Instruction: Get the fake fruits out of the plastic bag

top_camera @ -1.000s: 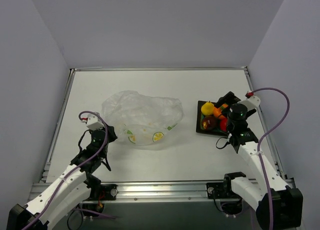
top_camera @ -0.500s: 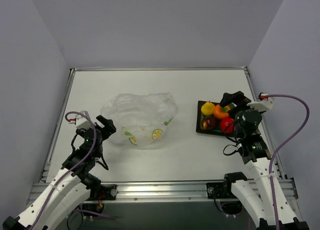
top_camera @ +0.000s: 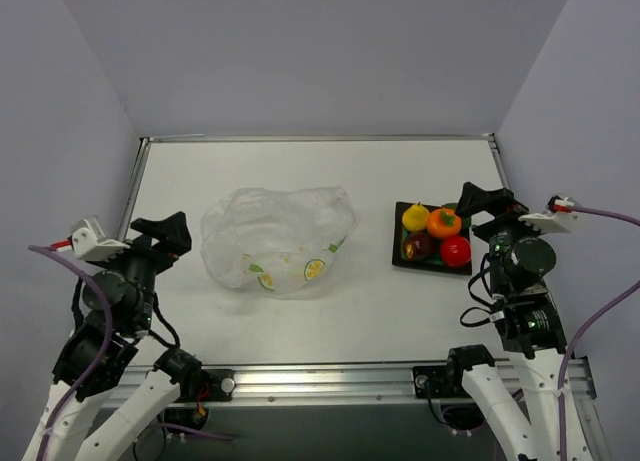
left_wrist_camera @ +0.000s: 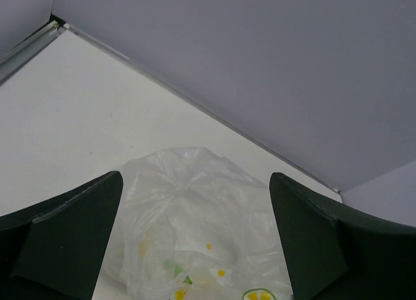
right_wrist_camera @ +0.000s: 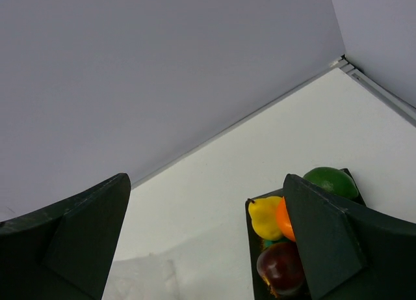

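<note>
While the thin, crinkled, see-through bag (top_camera: 278,243) is lying slumped on the white table (top_camera: 330,171), five glossy rounded fruits (top_camera: 443,223) are sitting bunched in the dark square tray (top_camera: 398,254) to its right. The left claw (top_camera: 168,235) and the right claw (top_camera: 484,201) are hanging spread wide, gripping nothing.

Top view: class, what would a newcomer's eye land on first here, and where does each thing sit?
The bright fruits, yellow, orange, red, maroon and green, are clustered on a dark tray right of centre. Next comes the crumpled translucent bag with citrus prints, lying left of centre. The left arm and right arm stand at the near corners, jaws open, holding nothing.
</note>
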### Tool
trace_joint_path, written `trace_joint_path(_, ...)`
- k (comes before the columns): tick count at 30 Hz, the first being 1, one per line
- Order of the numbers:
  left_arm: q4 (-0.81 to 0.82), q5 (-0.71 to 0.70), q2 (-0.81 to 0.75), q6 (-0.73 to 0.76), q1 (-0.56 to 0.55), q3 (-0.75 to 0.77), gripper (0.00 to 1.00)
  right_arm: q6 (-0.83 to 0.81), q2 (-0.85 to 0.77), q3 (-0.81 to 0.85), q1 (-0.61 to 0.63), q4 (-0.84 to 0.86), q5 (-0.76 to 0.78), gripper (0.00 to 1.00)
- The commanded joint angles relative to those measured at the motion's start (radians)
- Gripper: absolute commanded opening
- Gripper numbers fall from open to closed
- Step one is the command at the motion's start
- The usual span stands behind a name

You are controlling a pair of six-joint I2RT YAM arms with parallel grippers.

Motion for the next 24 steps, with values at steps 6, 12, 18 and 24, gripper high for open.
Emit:
trace_joint_path(6,-0.147,0.093,-0.009,0.264,0.005,0.220,0.94,-0.003,-0.109,0.105,-0.002,-0.023,-0.005,1.00)
trace_joint_path(12,-0.161,0.104,-0.011,0.316,0.007,0.244,0.94,-0.015,-0.172,0.128,-0.002,-0.021,0.029,1.00)
trace_joint_path(18,-0.156,0.099,-0.025,0.317,0.007,0.199,0.94,-0.029,-0.174,0.120,-0.003,-0.021,0.038,1.00)
trace_joint_path(24,-0.148,0.102,-0.046,0.319,0.005,0.158,0.94,-0.020,-0.145,0.119,-0.003,-0.018,0.024,1.00)
